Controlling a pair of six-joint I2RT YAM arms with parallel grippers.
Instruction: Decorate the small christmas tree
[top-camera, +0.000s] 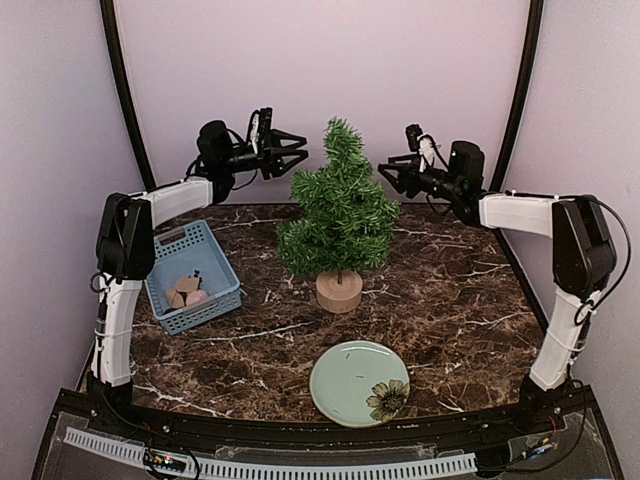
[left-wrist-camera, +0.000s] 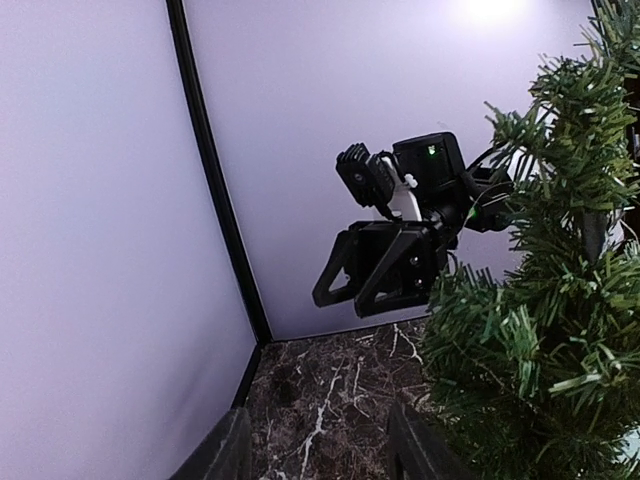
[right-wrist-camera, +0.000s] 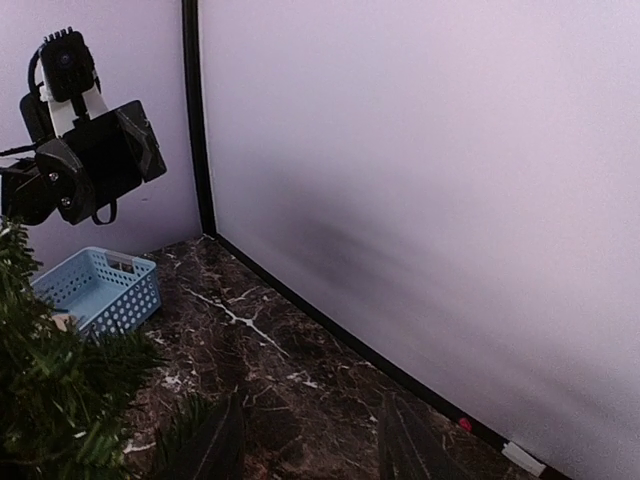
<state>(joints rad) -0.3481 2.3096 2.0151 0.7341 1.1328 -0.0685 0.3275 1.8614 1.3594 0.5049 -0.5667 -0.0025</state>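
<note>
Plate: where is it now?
Top view: the plate lies at the table's near edge, about centre, just in front of the tree and right of the basket.

Dark marble-patterned table (top-camera: 470, 300) with white veining. Pale lilac walls (top-camera: 400, 60) enclose it. Curved black poles (top-camera: 125, 92) mark the corners.

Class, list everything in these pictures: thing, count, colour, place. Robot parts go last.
small christmas tree: one, dark green, light-wood stump, table centre
basket: one, light blue, left of the tree
small pieces: a few, brownish and pink, inside the basket
plate: one, pale green with a flower print, near edge before the tree
table: one, dark brown marble, under everything
left gripper: one, black, raised left of the treetop, jaws open
right gripper: one, black, raised right of the treetop, jaws open
</note>
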